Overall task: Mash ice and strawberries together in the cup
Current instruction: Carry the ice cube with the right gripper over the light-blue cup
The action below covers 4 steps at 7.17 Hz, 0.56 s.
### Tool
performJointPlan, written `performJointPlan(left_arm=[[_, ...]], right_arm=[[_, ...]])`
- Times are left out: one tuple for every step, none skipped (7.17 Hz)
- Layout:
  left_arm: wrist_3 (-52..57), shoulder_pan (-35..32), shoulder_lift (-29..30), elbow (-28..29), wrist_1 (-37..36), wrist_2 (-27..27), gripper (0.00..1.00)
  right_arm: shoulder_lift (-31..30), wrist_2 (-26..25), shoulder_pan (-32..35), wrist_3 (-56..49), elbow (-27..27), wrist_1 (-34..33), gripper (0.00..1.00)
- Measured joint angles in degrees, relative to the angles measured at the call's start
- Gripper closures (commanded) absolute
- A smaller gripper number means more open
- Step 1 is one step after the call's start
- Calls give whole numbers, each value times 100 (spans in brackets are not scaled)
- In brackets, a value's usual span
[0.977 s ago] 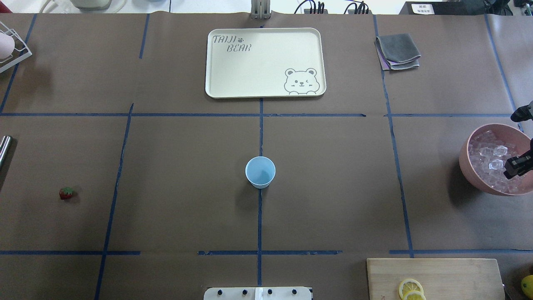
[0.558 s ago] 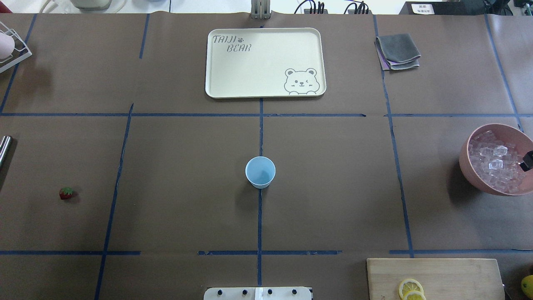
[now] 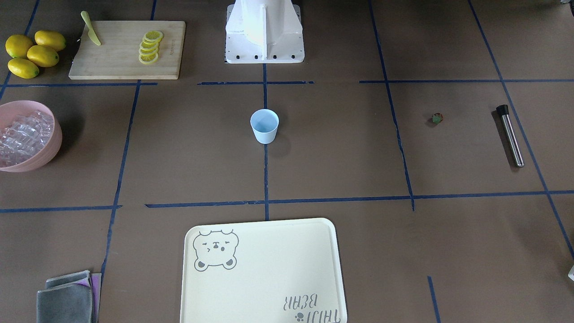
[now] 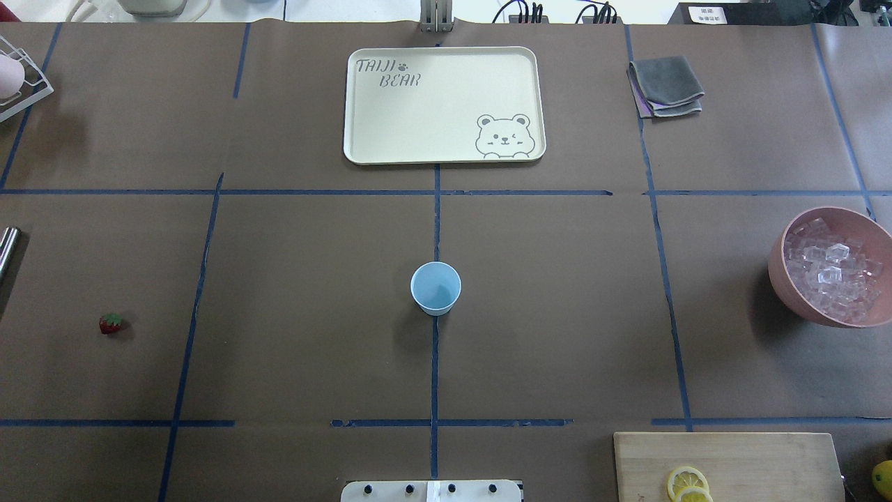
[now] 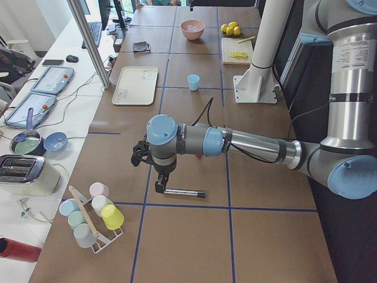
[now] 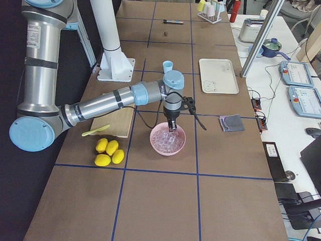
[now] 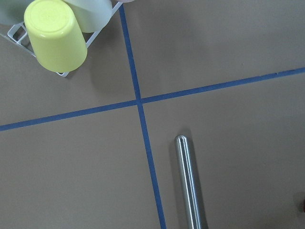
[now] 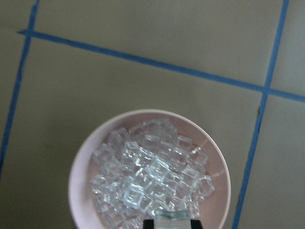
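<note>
The cup (image 4: 435, 287) stands upright on the centre tape line in front of my base. The strawberry (image 4: 111, 323) lies on the table well to the cup's left. The ice (image 4: 833, 279) fills the pink bowl (image 4: 780, 286) well to the cup's right. My right gripper (image 8: 172, 224) hangs above that bowl, jaws pinching one ice cube (image 8: 171, 215). My left gripper (image 5: 160, 187) sits farther from the cup than the strawberry, high above the table. Its jaws are spread.
</note>
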<state>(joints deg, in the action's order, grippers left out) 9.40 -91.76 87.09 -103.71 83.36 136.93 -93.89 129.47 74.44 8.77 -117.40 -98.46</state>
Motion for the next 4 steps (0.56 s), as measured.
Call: performJointPlan(left_arm=[[0, 0, -25, -9, -3, 0, 0], [0, 0, -39, -9, -3, 0, 0], [0, 0, -47, -10, -4, 0, 0], [0, 0, -49, -10, -4, 0, 0]], right_arm=[[576, 34, -81, 22, 3, -518, 100], [1237, 48, -268, 111, 9, -1151, 100], [1842, 50, -554, 424, 20, -1632, 100], [2385, 40, -966, 1059, 60, -1874, 100]])
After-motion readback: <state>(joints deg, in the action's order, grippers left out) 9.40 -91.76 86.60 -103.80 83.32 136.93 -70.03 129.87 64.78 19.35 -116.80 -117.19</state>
